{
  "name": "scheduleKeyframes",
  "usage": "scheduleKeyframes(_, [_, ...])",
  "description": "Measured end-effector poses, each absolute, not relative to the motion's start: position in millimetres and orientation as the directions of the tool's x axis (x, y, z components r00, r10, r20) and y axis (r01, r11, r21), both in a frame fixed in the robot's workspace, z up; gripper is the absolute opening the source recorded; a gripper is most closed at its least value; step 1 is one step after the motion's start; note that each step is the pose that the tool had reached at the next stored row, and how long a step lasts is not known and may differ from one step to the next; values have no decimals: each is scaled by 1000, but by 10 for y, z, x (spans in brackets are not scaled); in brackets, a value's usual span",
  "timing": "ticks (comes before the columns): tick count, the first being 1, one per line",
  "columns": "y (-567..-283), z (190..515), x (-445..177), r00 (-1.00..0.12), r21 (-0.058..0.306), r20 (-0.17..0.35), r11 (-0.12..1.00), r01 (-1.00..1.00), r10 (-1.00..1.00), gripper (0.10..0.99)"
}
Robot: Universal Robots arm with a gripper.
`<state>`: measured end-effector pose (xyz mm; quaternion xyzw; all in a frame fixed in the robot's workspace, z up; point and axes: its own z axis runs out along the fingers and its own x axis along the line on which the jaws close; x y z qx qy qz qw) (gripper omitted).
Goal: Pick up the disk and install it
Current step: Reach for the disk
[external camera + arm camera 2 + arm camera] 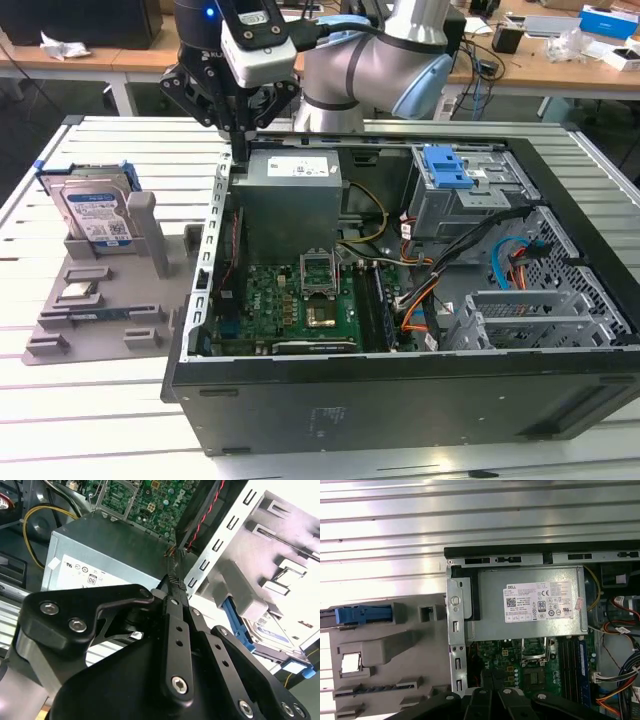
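The disk (93, 213) stands on edge in a grey holder (150, 240) at the exterior view's left, outside the computer case; its white-and-blue label faces the camera and a bright blue bracket frames it. In the first wrist view the disk (363, 615) appears edge-on as a blue strip, and in the second wrist view part of the disk (272, 630) shows. My gripper (241, 148) hangs shut and empty over the case's back left corner, beside the power supply (290, 200), well apart from the disk. Its closed fingertips (172, 580) meet in a point.
The open computer case (400, 400) lies on a slatted metal table. Inside are the motherboard (300, 300), cables, and a grey drive cage with a blue latch (446, 166) at the far right. The grey holder also carries a small chip (80, 295). Desks stand behind.
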<state>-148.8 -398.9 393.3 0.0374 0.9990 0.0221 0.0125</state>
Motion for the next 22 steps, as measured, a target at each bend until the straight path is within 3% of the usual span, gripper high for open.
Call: scheduleKeyframes(22, [-3989, 3932, -1620, -997, 45, -23, 996, 74, 75, 102])
